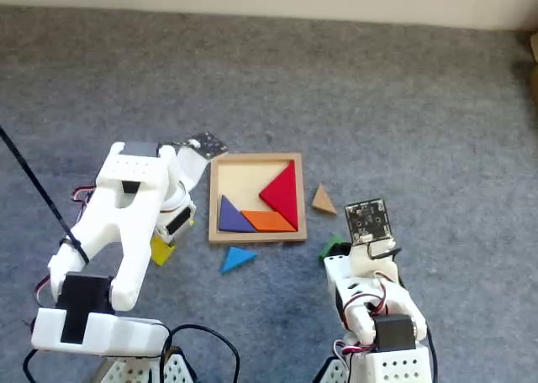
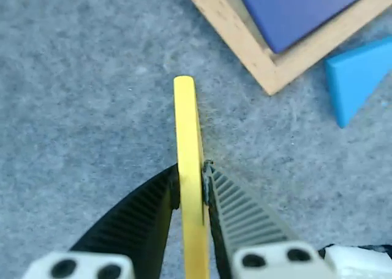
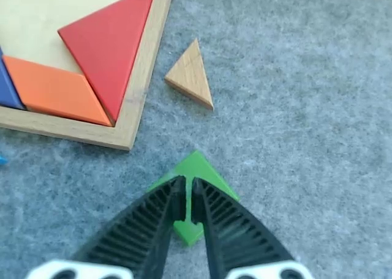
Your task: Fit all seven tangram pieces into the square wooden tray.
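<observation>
The left gripper [image 2: 191, 170] pinches the thin yellow wooden piece [image 2: 185, 107]; next it must lie flat in the square wooden tray [image 2: 242, 37].

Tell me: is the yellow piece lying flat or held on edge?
On edge. The left wrist view shows the yellow piece as a thin strip clamped in the left pincer.

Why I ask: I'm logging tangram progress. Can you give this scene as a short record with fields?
tray: wooden tray, partly filled
in tray: red triangle, orange parallelogram, purple triangle
loose on carpet: light blue triangle, tan triangle, green piece
left gripper: shut on yellow piece, held on edge
right gripper: shut, over the green piece
pieces outside tray: four
</observation>
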`<state>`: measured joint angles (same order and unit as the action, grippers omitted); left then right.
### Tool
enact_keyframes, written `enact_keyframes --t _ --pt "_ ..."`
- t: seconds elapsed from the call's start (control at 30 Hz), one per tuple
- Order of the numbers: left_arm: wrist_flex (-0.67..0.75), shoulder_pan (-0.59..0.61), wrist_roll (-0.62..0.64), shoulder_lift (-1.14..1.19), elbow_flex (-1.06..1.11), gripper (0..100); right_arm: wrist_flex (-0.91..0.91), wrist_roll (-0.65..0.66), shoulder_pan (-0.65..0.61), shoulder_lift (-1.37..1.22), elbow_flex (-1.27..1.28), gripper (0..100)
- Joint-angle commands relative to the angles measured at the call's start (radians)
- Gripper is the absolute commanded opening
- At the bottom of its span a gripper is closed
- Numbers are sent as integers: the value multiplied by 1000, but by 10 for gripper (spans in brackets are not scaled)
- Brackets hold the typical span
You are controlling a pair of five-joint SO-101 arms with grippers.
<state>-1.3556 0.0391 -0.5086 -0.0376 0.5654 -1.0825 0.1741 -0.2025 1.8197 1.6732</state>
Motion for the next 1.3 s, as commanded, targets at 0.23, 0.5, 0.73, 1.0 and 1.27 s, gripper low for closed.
enact_keyframes --t 0.23,0.5,0.73,1.0,1.27 --pt "-6 -82 11 -18 61 72 -4 3 10 5 151 29" --pt "-117 -84 11 -65 -25 5 -4 3 10 5 151 29" --pt "-242 -90 12 -124 -186 5 -4 3 10 5 151 29" --pt "-290 -168 71 -79 -367 5 -4 3 10 5 151 29" --pt "-282 -286 163 151 -659 5 -4 3 10 5 151 29"
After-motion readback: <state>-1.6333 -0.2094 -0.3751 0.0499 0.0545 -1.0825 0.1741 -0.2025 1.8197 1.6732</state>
